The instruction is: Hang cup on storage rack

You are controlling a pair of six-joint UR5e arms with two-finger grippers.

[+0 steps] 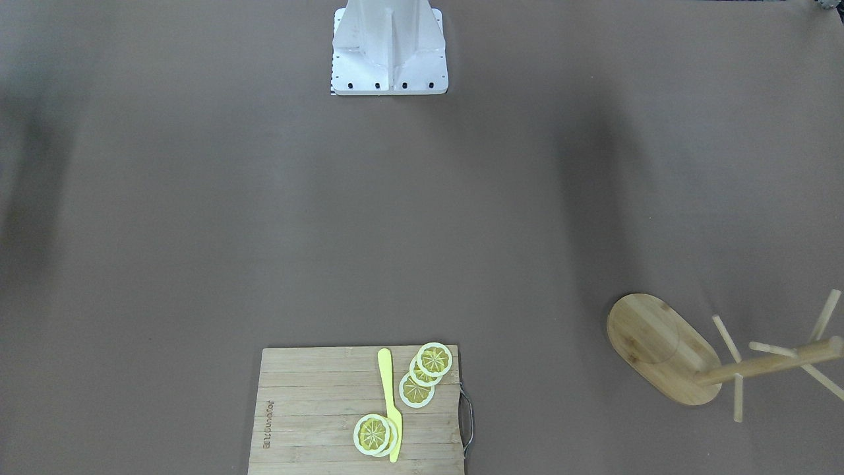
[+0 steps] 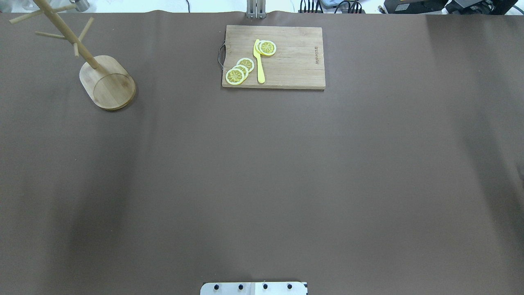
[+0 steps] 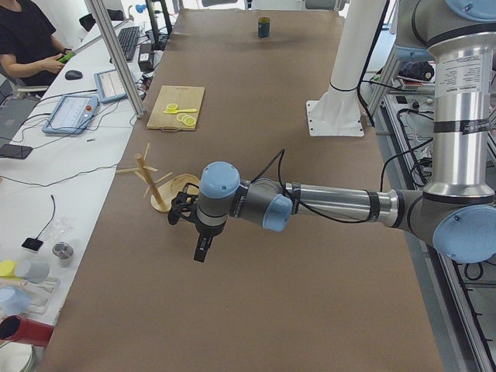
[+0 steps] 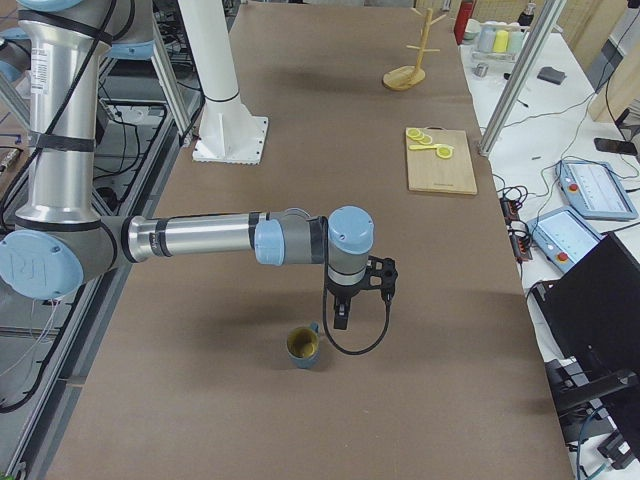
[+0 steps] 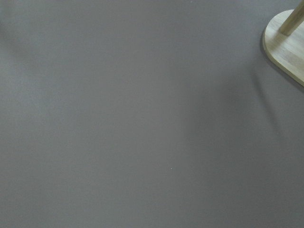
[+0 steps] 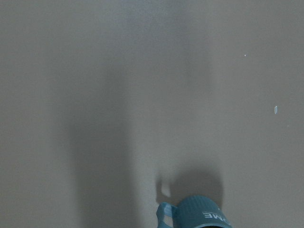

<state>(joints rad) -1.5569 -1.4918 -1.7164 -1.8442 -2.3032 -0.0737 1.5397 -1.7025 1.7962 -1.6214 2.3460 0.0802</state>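
Observation:
The dark teal cup stands upright on the brown table, handle toward the arm; its top edge shows at the bottom of the right wrist view. My right gripper hangs just beside and above it, apart from it; I cannot tell if it is open or shut. The bamboo storage rack stands at the table's far left, its pegs bare; it also shows in the front view. My left gripper hovers near the rack; I cannot tell if it is open or shut. The rack's base shows in the left wrist view.
A bamboo cutting board with lemon slices and a yellow knife lies at the far middle edge. The robot's white base stands at the near edge. Operators' desks with gear run along the far side.

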